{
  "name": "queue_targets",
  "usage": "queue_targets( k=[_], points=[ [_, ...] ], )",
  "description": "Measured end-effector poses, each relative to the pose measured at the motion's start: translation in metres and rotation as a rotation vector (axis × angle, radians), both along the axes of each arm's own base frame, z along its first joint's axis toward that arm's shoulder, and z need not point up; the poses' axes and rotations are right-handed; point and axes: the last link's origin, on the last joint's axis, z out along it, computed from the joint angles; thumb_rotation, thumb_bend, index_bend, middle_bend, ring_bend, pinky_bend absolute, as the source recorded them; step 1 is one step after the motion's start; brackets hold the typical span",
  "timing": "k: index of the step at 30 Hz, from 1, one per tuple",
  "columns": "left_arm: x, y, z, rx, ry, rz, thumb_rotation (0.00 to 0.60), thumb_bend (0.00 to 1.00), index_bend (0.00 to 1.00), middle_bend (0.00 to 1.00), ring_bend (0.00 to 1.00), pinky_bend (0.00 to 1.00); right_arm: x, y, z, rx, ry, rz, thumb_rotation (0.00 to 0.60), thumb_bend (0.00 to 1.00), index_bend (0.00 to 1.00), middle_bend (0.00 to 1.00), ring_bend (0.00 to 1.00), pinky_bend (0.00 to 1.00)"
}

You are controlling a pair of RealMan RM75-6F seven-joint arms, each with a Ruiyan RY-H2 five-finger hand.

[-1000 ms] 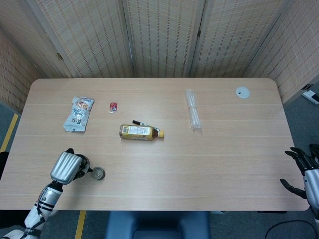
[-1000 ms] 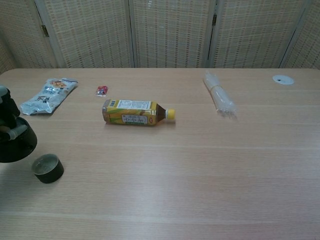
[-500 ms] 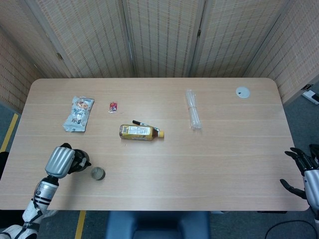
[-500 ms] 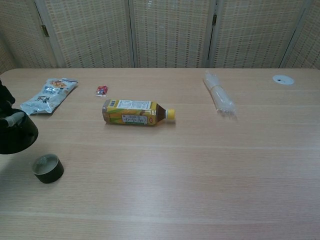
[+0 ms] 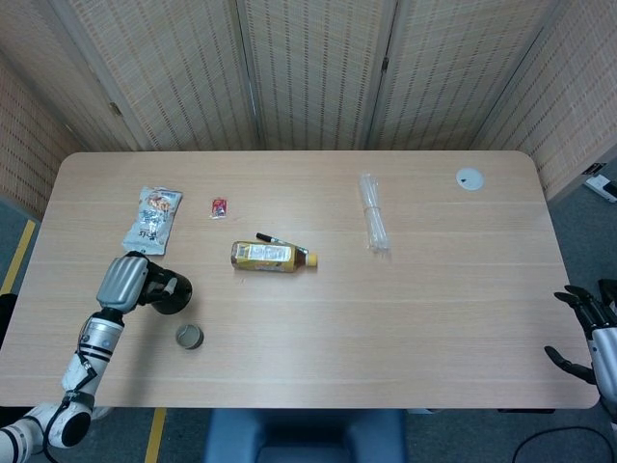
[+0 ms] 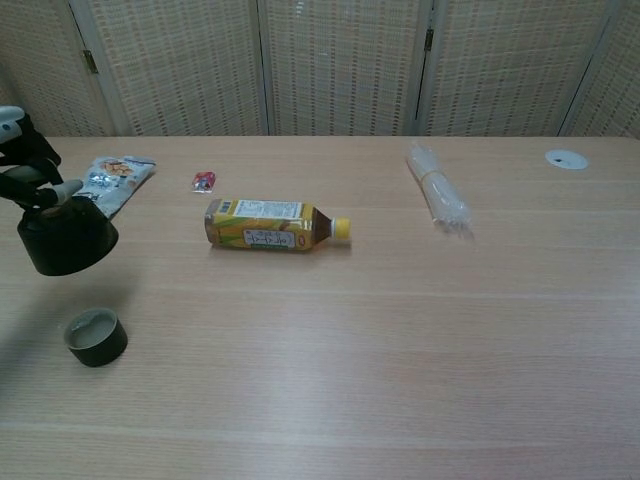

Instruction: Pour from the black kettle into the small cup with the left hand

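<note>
Head view footage shows the left hand [image 5: 120,282] closed around the black kettle [image 5: 170,294], which is held near the table's [image 5: 434,289] left edge, on the far side of the small cup [image 5: 189,336] and apart from it. Seen from the chest camera, the kettle [image 6: 66,236] is carried clear of the tabletop with its shadow falling beside the cup [image 6: 95,337], and the fingers [image 6: 30,170] are wrapped over its top. The cup stands upright on the wood, with a pale, reflective surface visible inside it; whether that is liquid cannot be told. A yellow-labelled bottle [image 5: 271,257] lies on its side near the middle of the table, with a black pen [image 5: 280,240] just behind it. A snack packet [image 5: 152,220] and a small red sachet [image 5: 219,206] lie toward the far left, a clear bundle of straws [image 5: 372,225] lies right of centre, and a white disc [image 5: 469,178] sits near the far right corner. The right hand [image 5: 590,333] is kept at the table's right edge, its fingers spread and nothing held in it.
</note>
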Motion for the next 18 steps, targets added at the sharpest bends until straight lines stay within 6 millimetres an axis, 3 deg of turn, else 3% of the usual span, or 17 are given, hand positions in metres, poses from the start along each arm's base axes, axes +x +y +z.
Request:
queue_targets(
  k=[2, 7, 12, 18],
  points=[
    [0.001, 0.004, -0.003, -0.001, -0.008, 0.006, 0.499, 0.37, 0.99, 1.00, 0.84, 0.34, -0.001, 0.000, 0.001, -0.002, -0.001, -0.003, 0.600, 0.17, 0.22, 0.23, 0.31, 0.10],
    [0.002, 0.013, -0.010, -0.023, -0.020, 0.025, 0.348, 0.30, 0.99, 1.00, 0.83, 0.26, -0.004, 0.001, 0.002, -0.007, -0.002, -0.010, 0.600, 0.17, 0.22, 0.23, 0.31, 0.10],
    [-0.001, 0.019, -0.013, -0.031, -0.024, 0.044, 0.235, 0.27, 0.98, 1.00, 0.83, 0.24, -0.006, 0.001, 0.002, -0.005, -0.006, -0.016, 0.600, 0.17, 0.22, 0.23, 0.31, 0.10],
    [-0.008, 0.028, -0.016, -0.028, -0.008, 0.075, 0.213, 0.26, 0.98, 1.00, 0.82, 0.23, -0.008, 0.000, 0.001, -0.003, -0.008, -0.018, 0.600, 0.17, 0.22, 0.23, 0.31, 0.10]
  ],
)
